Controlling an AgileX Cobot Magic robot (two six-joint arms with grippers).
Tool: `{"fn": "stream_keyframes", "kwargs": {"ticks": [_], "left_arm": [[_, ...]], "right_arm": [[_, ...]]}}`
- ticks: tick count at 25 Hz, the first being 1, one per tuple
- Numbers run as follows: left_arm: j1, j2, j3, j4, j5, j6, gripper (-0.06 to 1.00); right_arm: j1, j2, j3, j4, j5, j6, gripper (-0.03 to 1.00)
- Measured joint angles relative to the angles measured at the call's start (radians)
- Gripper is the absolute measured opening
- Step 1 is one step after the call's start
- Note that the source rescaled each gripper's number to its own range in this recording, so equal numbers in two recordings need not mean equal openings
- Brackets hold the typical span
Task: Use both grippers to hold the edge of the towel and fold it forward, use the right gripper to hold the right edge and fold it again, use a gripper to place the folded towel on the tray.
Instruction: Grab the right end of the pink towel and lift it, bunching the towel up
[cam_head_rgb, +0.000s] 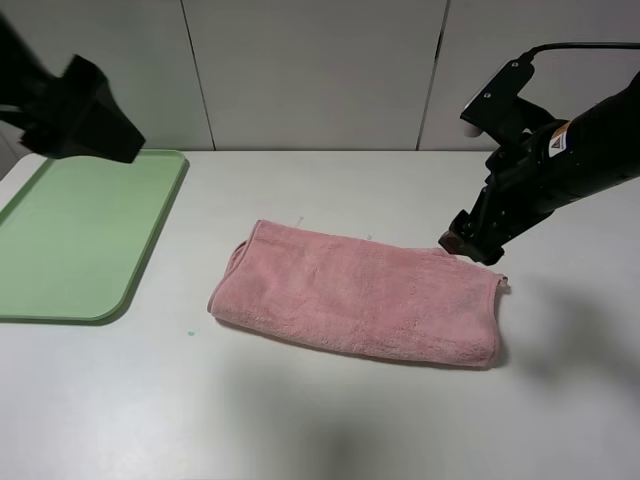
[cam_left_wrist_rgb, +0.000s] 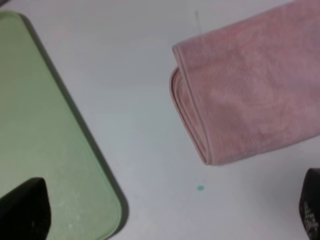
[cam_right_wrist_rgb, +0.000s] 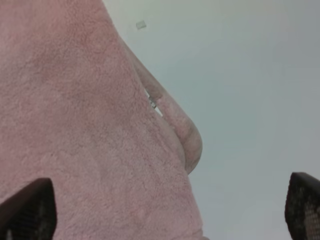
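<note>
The towel (cam_head_rgb: 355, 305) lies on the white table (cam_head_rgb: 330, 440), beside the tray (cam_head_rgb: 80, 240) but apart from it, with bare table between them. It looks already folded once. At its end nearer the tray, the left wrist view shows two layers with the hem (cam_left_wrist_rgb: 192, 107) running around the bend. So I judge that the step in hand is the second fold.

The right gripper (cam_head_rgb: 470, 243) is at the end of the towel farthest from the tray, well above the far corner there. Its pincer is released and the jaws stand wide, with nothing between them. The right wrist view is very close and soft, but neither tip touches the cloth. The left gripper (cam_left_wrist_rgb: 167, 212) hangs over the tray, also released and empty.

To do this step well, the right gripper should come lower and more to the middle of the right edge (cam_head_rgb: 497, 320). It should take both layers together, not only the upper one. It is better to close firmly on the hem, because the fluffy cloth may slip. Then it should lift only a little and carry the edge toward the tray, until it meets the other end evenly.
</note>
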Motion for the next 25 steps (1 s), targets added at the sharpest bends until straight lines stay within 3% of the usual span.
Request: {"fn": "stream_keyframes", "kwargs": {"ticks": [13,25], "left_arm": [[0.0,-0.557,0.253,-0.011,0.069,-0.035,0.99],[0.0,-0.892,0.473,-0.079,0.148,-0.035,0.99]], "right_arm": [[0.0,0.0,0.0,0.0,-0.008,0.018,1.0],[0.0,0.0,0.0,0.023,-0.018,0.018,1.0]]}}
